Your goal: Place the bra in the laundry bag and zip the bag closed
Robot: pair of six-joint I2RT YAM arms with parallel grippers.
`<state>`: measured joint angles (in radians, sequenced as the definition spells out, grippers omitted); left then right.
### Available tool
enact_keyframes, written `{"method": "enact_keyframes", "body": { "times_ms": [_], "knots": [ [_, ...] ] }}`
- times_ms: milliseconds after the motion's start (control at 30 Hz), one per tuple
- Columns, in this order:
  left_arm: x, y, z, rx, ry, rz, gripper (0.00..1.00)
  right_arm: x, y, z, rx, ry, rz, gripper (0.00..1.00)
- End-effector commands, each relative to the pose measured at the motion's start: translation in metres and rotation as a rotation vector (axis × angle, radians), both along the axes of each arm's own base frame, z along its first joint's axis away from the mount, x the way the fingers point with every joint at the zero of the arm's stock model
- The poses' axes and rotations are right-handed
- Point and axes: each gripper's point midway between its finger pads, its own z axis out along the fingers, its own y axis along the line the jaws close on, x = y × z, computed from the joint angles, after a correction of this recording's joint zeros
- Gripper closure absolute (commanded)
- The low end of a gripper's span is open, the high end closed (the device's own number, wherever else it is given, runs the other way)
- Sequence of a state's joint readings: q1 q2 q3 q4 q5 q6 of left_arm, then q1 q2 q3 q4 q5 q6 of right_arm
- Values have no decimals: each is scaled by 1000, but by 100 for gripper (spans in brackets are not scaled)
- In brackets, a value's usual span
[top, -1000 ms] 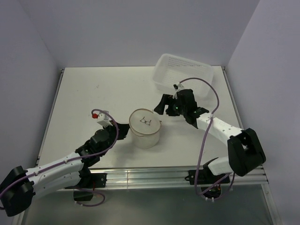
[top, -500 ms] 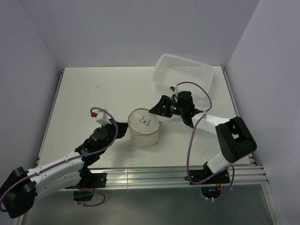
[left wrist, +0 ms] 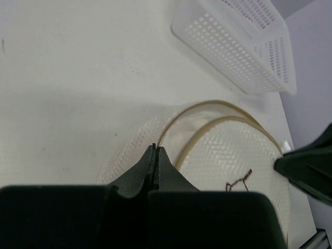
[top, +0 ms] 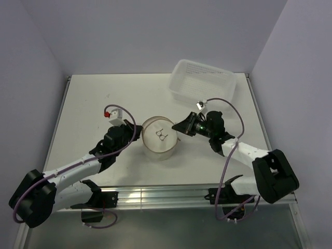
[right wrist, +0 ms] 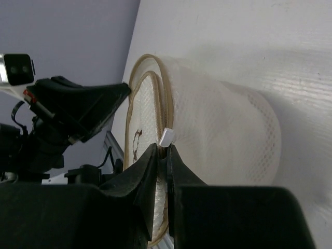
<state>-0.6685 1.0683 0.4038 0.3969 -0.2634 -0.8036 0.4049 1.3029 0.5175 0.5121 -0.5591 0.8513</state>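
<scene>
The laundry bag stands upright mid-table, a round mesh drum with a beige zip rim and a dark icon on its lid. In the left wrist view my left gripper is shut, its tips pinching the bag's left rim. It shows in the top view as the left gripper. My right gripper meets the bag's right rim. In the right wrist view the right gripper is closed on the white zip pull of the bag. The bra is hidden.
A white perforated plastic basket sits at the back right, also seen as the basket in the left wrist view. Grey walls enclose the table on three sides. A metal rail runs along the near edge.
My right gripper has closed from wide open and moved onto the zip pull at the bag's right rim. The left arm has pushed forward at the bag's left rim.
</scene>
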Motion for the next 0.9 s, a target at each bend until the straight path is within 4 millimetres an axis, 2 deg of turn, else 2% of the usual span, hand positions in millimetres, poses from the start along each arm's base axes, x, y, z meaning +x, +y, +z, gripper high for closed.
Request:
{"method": "enact_keyframes", "body": {
  "times_ms": [0, 33, 67, 100, 133, 167, 200, 233, 267, 300, 333, 367, 400, 433, 467, 500, 533, 567, 600, 633, 733, 867],
  "knots": [
    [23, -9, 41, -17, -99, -17, 100, -1, -16, 19, 64, -36, -138, 100],
    [28, -11, 51, -24, -114, -14, 97, -1, -20, 19, 65, -31, -177, 100],
    [28, -11, 53, -21, -111, -18, 89, 2, -24, 19, 63, -25, -245, 100],
    [27, -11, 54, -26, -105, -18, 66, 1, -27, 25, 69, -34, -280, 100],
    [25, -11, 55, -30, -100, -20, 53, 0, -30, 20, 54, -10, -313, 100],
    [19, -10, 55, -33, -90, -30, 36, 6, -37, 22, 58, -11, -384, 100],
    [15, -8, 54, -56, -71, -26, 31, 2, -35, 23, 66, -12, -393, 100],
    [8, -6, 42, -56, -38, -30, 29, 3, -35, 23, 74, -8, -409, 100],
    [-2, -7, 48, -103, -30, -52, 29, 5, -36, 23, 91, 5, -430, 100],
    [-13, -5, 33, -104, 11, -65, 30, 8, -40, 21, 97, 10, -464, 100],
    [-24, -11, 28, -121, 33, -93, 31, 8, -40, 21, 109, 13, -473, 100],
    [-34, -13, 32, -153, 32, -111, 32, 11, -42, 21, 124, 24, -499, 100],
    [-45, -15, 20, -169, 82, -116, 33, 14, -43, 21, 127, 21, -525, 100],
    [-61, -25, 18, -175, 102, -157, 34, 15, -42, 22, 133, 22, -533, 100],
    [-69, -29, 23, -216, 112, -161, 37, 16, -41, 20, 134, 28, -544, 100],
    [-76, -30, 17, -224, 128, -156, 38, 16, -40, 20, 138, 31, -550, 100],
    [-90, -39, 18, -246, 140, -195, 38, 16, -39, 19, 141, 33, -562, 100],
    [-98, -44, 22, -304, 159, -203, 39, 15, -37, 18, 150, 41, -563, 100],
    [-105, -47, 16, -318, 173, -217, 39, 13, -36, 17, 161, 42, -563, 100],
    [-113, -56, 22, -353, 164, -247, 40, 10, -33, 15, 166, 50, -559, 100],
    [-122, -67, 22, -403, 165, -267, 36, 5, -30, 11, 175, 62, -563, 100],
    [-116, -84, 28, -421, 131, -289, 27, -6, -24, 11, 184, 66, -540, 100]
  ]
}}
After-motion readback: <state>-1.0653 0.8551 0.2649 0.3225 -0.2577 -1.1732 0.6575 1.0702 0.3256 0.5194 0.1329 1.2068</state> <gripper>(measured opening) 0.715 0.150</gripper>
